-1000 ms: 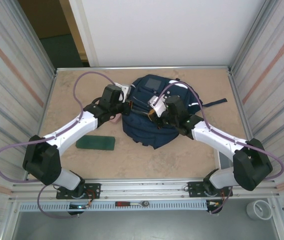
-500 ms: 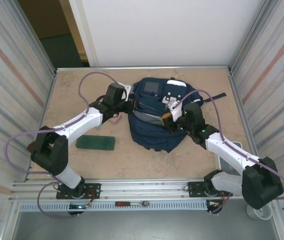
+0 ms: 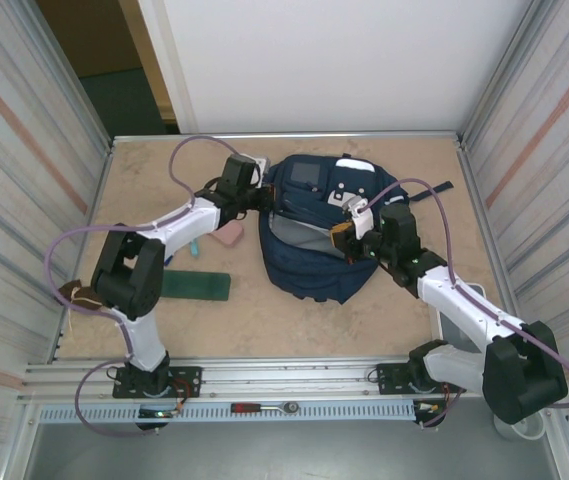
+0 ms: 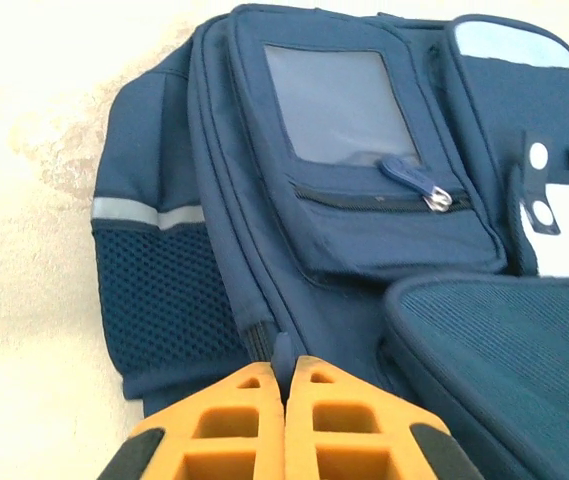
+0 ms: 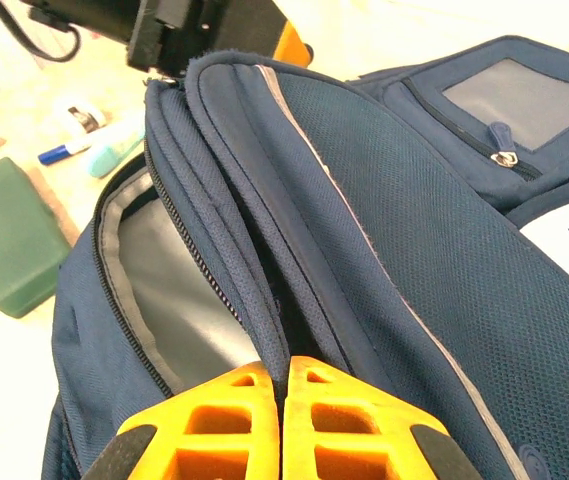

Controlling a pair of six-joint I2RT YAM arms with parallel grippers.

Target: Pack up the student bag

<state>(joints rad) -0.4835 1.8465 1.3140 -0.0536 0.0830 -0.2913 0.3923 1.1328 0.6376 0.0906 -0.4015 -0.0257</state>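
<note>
On the left, the green case (image 3: 194, 286) lies on the worktop (image 3: 144, 180), its long axis crosswise, just near-left of the student bag (image 3: 309, 275) and closer to our left arm. Our left end effector (image 4: 286, 365) is pinched shut on a navy tab at the bag's left edge. The bag sits mid-worktop toward the far side, its grey-lined mouth gaping between our two grips. Our right end effector (image 5: 286, 365) is clamped on the flap's rim, holding it up.

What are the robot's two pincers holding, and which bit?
Both hold the backpack. The left pincer pinches a blue tab at its zip seam; the right pincer pinches the flap edge beside the open pocket.
</note>
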